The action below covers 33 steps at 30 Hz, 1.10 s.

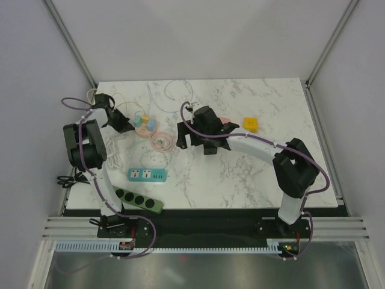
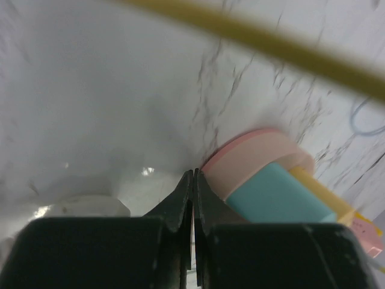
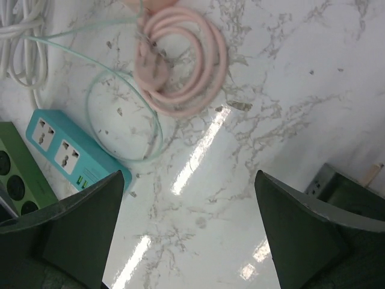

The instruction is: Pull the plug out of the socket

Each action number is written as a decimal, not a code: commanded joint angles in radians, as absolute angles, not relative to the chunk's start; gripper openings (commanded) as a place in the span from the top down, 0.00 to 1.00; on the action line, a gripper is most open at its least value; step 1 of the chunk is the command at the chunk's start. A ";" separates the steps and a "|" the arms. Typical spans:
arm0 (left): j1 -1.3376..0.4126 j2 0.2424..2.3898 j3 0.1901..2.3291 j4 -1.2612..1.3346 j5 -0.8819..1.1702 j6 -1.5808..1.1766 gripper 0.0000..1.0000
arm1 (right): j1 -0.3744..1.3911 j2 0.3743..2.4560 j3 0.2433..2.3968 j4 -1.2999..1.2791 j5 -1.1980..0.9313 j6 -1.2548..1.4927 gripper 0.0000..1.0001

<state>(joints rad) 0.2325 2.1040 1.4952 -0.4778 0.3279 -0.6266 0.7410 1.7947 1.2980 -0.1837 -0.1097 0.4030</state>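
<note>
A round pink socket (image 1: 142, 126) with a blue plug (image 1: 150, 124) in it lies at the table's far left. In the left wrist view the pink socket (image 2: 255, 161) carries the blue plug (image 2: 278, 195) beside a yellow piece (image 2: 316, 188). My left gripper (image 2: 194, 176) is shut with nothing between its fingers, and its tips are at the socket's left edge; it also shows in the top view (image 1: 125, 124). My right gripper (image 1: 203, 137) is open and empty, right of the socket, over bare marble (image 3: 189, 176).
A coiled pink cable (image 3: 180, 60) and a mint cable loop (image 3: 123, 117) lie by a teal power strip (image 1: 147, 174). A green power strip (image 1: 138, 200) sits at the near left edge. A yellow block (image 1: 251, 124) lies at the right. A white cable (image 1: 114, 155) lies at the left.
</note>
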 commanded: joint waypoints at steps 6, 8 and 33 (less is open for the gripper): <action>0.149 1.870 1.202 -0.463 0.316 -0.640 0.98 | 0.795 1.945 1.549 -0.276 0.056 0.397 0.02; 0.147 1.806 1.164 -0.450 0.322 -0.641 0.98 | 0.796 1.971 1.572 -0.278 0.087 0.397 0.02; 0.110 1.879 1.319 -0.390 0.518 -0.733 0.96 | 0.793 2.350 1.979 -0.074 -0.149 0.009 0.23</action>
<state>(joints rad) 0.1127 1.8671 1.2648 -0.4103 0.4961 -0.6956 0.7925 2.3295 1.8969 -0.1276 -0.1146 0.0677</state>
